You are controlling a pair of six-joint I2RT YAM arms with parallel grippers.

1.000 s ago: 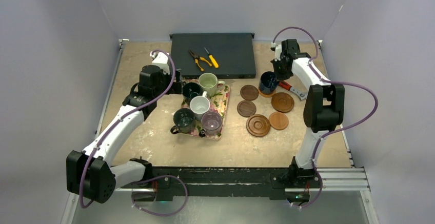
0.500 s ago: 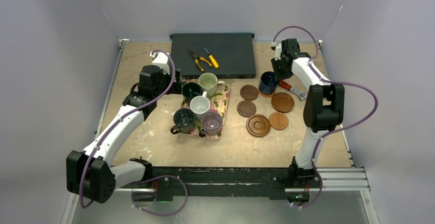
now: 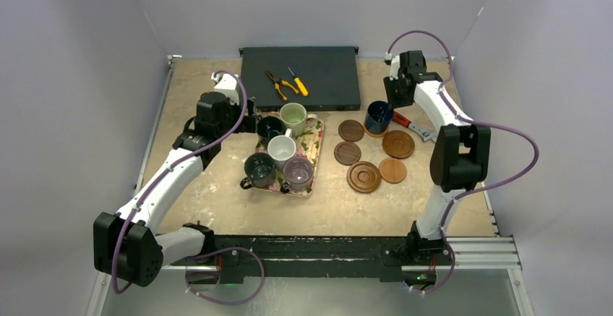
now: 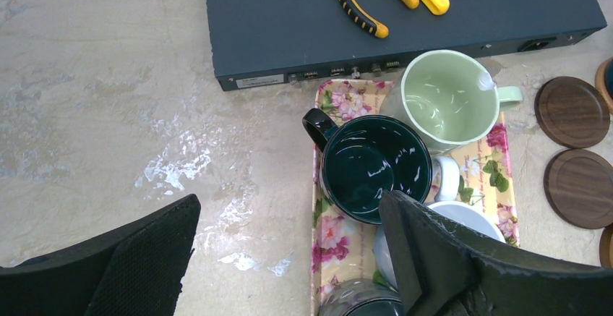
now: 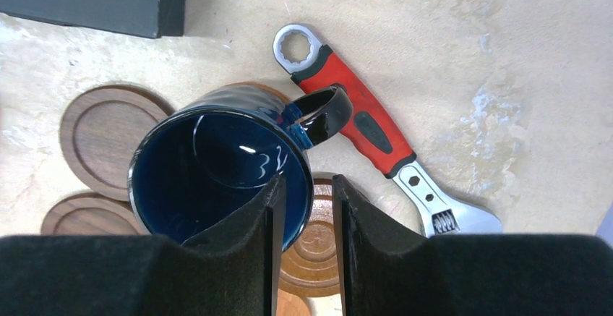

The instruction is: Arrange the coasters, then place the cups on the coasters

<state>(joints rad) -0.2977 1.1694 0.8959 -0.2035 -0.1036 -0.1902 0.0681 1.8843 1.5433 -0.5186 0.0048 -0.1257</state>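
Right gripper [image 5: 307, 186] wider, over navy cup [image 5: 217, 157]

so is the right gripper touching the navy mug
Cannot tell. In the right wrist view the right gripper, jaws slightly parted, straddles the rim of the navy mug. The inner finger overlaps the mug wall, hiding any contact or gap.

Tan coaster [image 5: 253, 86] — mostly hidden under navy cup [image 5: 217, 164]

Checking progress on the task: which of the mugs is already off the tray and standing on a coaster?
The navy blue mug, standing on a tan coaster beside the red-handled wrench. The other five all sit on the floral tray.
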